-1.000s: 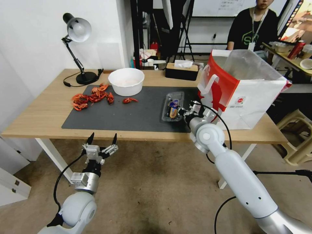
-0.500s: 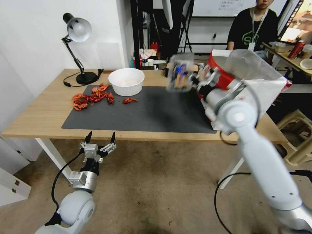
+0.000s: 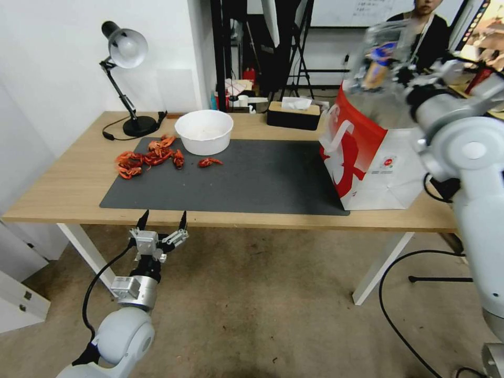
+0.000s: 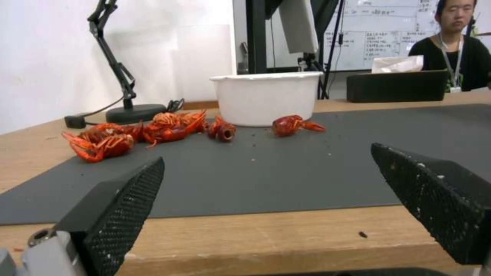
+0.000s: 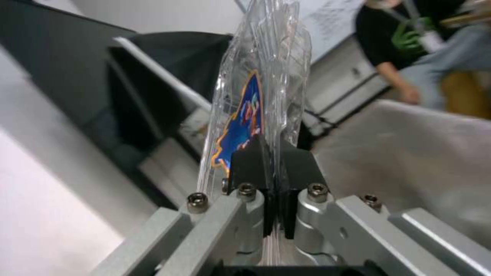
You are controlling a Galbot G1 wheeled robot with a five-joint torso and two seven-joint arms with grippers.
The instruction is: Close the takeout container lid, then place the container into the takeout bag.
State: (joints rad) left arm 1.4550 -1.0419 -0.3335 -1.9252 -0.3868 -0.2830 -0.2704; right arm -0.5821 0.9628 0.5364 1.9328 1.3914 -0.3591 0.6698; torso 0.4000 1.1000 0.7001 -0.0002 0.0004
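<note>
The takeout container (image 3: 375, 58), a clear clamshell with a blue and orange label, hangs in the air above the open top of the takeout bag (image 3: 367, 157). My right gripper (image 3: 408, 72) is shut on its rim. In the right wrist view the black fingers (image 5: 245, 161) pinch the container (image 5: 256, 76) with the lid pressed against the tray, and the bag's liner (image 5: 409, 153) lies below. The red-and-white bag stands on the table's right end. My left gripper (image 3: 163, 221) is open and waits just in front of the table's front edge; its fingertips (image 4: 128, 191) point at the mat.
A dark mat (image 3: 231, 181) covers the middle of the wooden table (image 3: 63, 184). On it sit a white bowl (image 3: 203, 131) and red crayfish (image 3: 149, 156). A desk lamp (image 3: 126, 68) and a tissue box (image 3: 293, 113) stand at the back. A person sits behind the bag.
My right arm has lifted the container off the mat and carried it up and to the right, from beside the bag to above its opening. The left arm has stayed put.
</note>
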